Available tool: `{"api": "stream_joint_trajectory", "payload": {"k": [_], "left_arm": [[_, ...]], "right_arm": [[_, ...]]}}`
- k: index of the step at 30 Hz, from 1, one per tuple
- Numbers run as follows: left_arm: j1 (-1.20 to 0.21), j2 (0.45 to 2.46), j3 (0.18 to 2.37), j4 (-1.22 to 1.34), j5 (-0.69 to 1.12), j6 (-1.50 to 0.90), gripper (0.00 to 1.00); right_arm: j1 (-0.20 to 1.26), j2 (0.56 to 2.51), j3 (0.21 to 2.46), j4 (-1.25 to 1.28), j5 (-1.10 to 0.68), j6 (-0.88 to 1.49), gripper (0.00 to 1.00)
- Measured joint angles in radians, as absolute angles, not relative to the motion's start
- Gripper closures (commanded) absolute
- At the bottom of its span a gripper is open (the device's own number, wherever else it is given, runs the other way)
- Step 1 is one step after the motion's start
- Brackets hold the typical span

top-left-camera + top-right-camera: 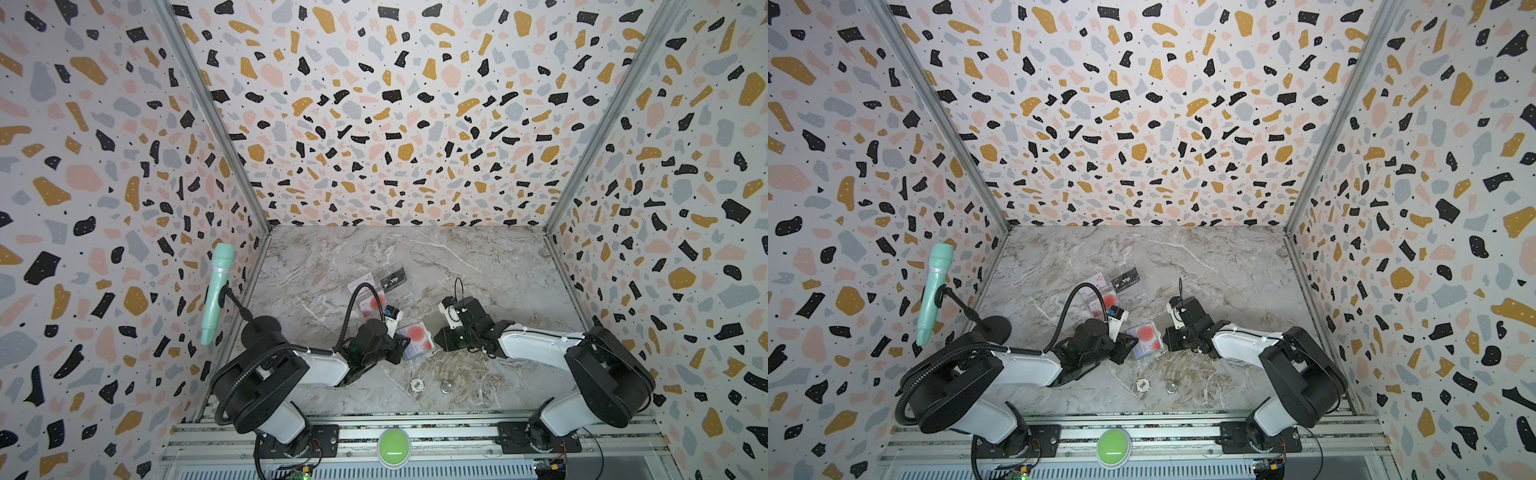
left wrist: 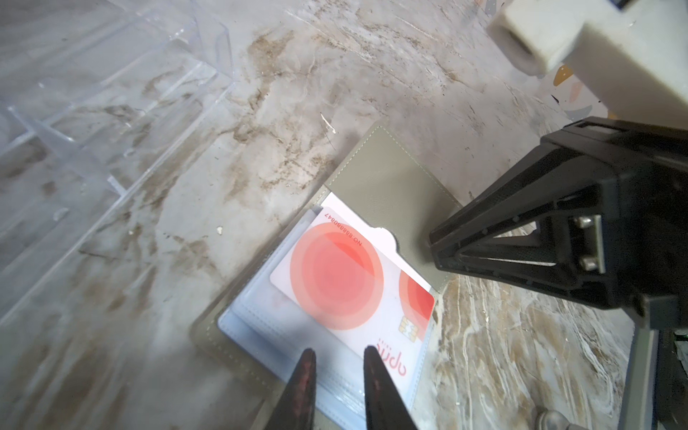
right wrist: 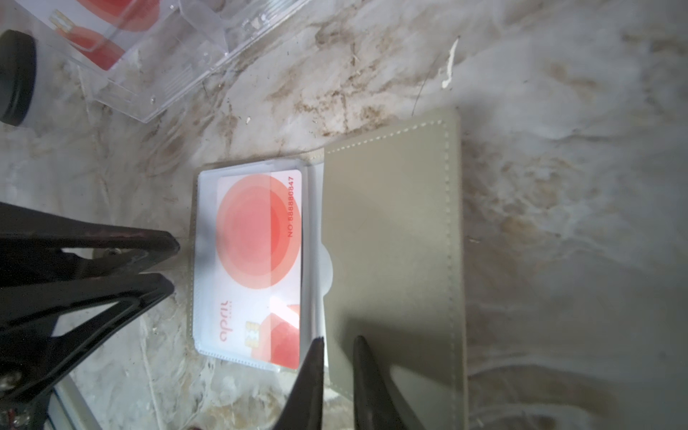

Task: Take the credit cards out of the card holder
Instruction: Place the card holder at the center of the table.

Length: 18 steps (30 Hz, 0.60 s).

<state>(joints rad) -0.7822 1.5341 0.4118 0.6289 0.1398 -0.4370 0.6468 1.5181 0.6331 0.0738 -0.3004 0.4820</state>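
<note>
Taupe card holder [image 3: 391, 242] lies beneath the right gripper [image 3: 337, 340].

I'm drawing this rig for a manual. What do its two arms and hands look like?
Both the left arm and right arm have white shells between black joints. The left hand and right hand each end in two black tapering fingers. A ribbed black cable runs along the left arm.

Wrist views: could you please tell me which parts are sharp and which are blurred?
Left wrist view: the card is sharp, its number readable; the clear tray is soft. Right wrist view: the card is sharp too, the table hazy, a shadow on the card holder.
</note>
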Motion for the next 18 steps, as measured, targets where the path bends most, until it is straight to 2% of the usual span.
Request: {"api": "stream_joint_trajectory", "payload": {"k": [5, 13, 18], "left_arm": [[-0.782, 1.542, 0.413, 0.630, 0.141, -0.437, 0.75], [-0.783, 1.572, 0.429, 0.634, 0.141, -0.433, 0.77], [-0.787, 1.591, 0.430, 0.640, 0.138, -0.432, 0.79]], "right_arm": [[0.633, 1.548, 0.616, 0.126, -0.370, 0.482, 0.77], [0.585, 1.547, 0.587, 0.205, -0.519, 0.508, 0.46], [0.559, 1.546, 0.587, 0.239, -0.606, 0.519, 0.42]]}}
